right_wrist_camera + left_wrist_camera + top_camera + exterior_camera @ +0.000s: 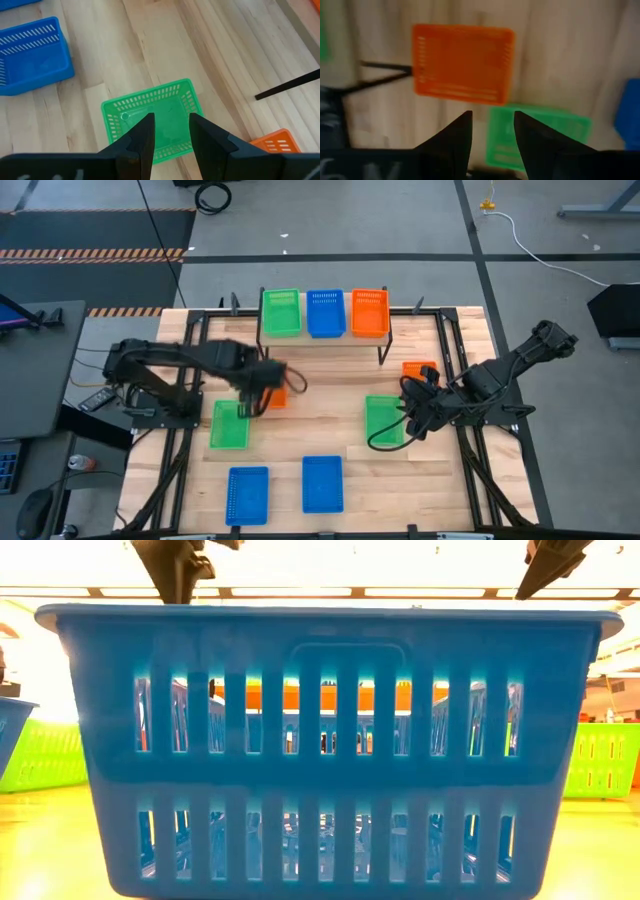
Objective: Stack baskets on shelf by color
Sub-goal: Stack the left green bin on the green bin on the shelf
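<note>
1. I judge the sorting to be at its start: the shelf [322, 350] at the far side of the table carries one green basket, one blue and one orange basket [369, 312] side by side, each the base of a colour pile. Six baskets lie loose on the tabletop.

2. My left gripper [268, 385] hangs over an orange basket [463, 64] left of centre, just near of the shelf. In my left wrist view its fingers stand apart with nothing between them, and the basket lies on the wood below.

3. My right gripper [412, 420] hovers over a green basket [152, 120] on the right side. Its fingers stand parted and empty above the basket's rim.

4. Another green basket [230, 424] sits on the left, two blue ones at the near edge, and a second loose orange one [420, 369] at the right.

5. Next, I think, each gripper must drop onto a basket wall and close on it, then lift it and nest it in the shelf basket of the same colour.

6. Both arms reach inward from their bases, elbows bent, wrists pointing down.
</note>
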Robot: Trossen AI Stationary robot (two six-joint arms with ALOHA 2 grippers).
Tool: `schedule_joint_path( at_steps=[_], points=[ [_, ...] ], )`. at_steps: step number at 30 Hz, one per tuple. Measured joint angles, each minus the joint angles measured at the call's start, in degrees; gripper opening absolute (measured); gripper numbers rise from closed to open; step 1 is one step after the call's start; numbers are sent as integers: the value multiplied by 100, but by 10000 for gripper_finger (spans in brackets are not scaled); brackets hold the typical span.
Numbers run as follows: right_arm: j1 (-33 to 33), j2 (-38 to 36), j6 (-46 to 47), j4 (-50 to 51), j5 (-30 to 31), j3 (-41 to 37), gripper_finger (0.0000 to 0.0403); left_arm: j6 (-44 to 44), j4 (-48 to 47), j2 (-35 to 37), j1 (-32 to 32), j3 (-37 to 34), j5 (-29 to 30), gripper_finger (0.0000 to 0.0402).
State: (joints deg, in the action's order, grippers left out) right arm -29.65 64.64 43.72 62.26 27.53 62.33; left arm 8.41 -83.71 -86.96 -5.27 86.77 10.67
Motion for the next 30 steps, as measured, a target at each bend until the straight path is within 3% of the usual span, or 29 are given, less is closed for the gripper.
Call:
schedule_joint_path(
  at_steps=[4, 10, 17, 30],
  points=[
    [-76, 0, 0, -4, 1, 0, 128, 629, 7, 7, -782, -224, -6, 154],
    [-131, 0, -31, -2, 44, 0, 128, 1501, 259, 5, -1704, -1176, -46, 157],
    [-131, 0, -189, -2, 219, 0, 128, 2367, 1240, 40, -2496, -2194, -667, 158],
    [-131, 1, -190, -4, 223, 0, 128, 3086, 2389, 49, -2951, -3232, -1174, 158]
  ],
)
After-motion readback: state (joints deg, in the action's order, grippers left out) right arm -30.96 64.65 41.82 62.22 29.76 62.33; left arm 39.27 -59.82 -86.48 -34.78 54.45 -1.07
